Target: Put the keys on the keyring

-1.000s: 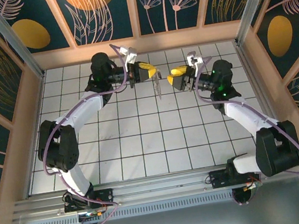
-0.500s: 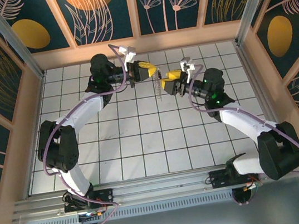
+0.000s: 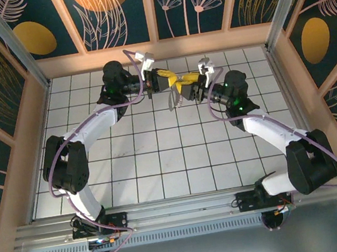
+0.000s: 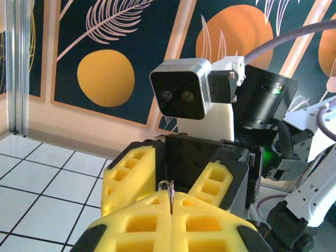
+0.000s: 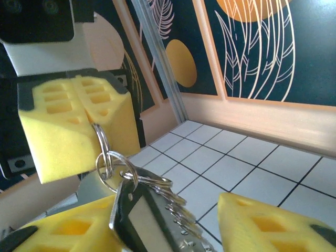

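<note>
- Left gripper (image 5: 88,114): jaws pinched shut on the keyring (image 5: 101,140).
- Right gripper (image 5: 168,199): jaws apart around the keys (image 5: 181,223) hanging below the keyring.
- Keys look threaded on; the right gripper is still closing in on them.

Found no lettering, brand mark, number or sign clear enough to read on any surface.
</note>
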Controlling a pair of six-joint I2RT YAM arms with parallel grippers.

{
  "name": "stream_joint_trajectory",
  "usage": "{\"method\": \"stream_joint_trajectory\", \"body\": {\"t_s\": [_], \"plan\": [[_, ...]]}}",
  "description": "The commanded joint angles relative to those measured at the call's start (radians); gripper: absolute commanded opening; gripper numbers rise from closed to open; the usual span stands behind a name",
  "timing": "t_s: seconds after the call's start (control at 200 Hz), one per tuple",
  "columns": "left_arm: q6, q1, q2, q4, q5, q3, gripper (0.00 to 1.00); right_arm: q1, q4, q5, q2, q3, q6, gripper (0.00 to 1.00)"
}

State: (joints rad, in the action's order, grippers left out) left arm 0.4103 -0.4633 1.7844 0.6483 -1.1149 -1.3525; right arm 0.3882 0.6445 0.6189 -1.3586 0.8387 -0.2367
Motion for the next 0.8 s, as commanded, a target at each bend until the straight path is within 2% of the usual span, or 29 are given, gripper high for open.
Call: {"method": "stream_joint_trajectory", "body": {"t_s": [0.0, 0.23, 0.796], "plan": [[0.024, -0.006, -0.036, 0.068, 0.005, 0.006, 0.0, 0.013, -0.008, 0.014, -0.005, 0.03, 0.033, 0.37], [0.042, -0.007, -0.036, 0.096, 0.018, 0.006, 0.0, 0.023, -0.047, 0.037, 0.015, 0.014, 0.069, 0.0], [0.069, -0.006, -0.033, 0.135, 0.029, 0.006, 0.0, 0.048, -0.149, 0.129, -0.008, 0.061, 0.136, 0.0]]}}
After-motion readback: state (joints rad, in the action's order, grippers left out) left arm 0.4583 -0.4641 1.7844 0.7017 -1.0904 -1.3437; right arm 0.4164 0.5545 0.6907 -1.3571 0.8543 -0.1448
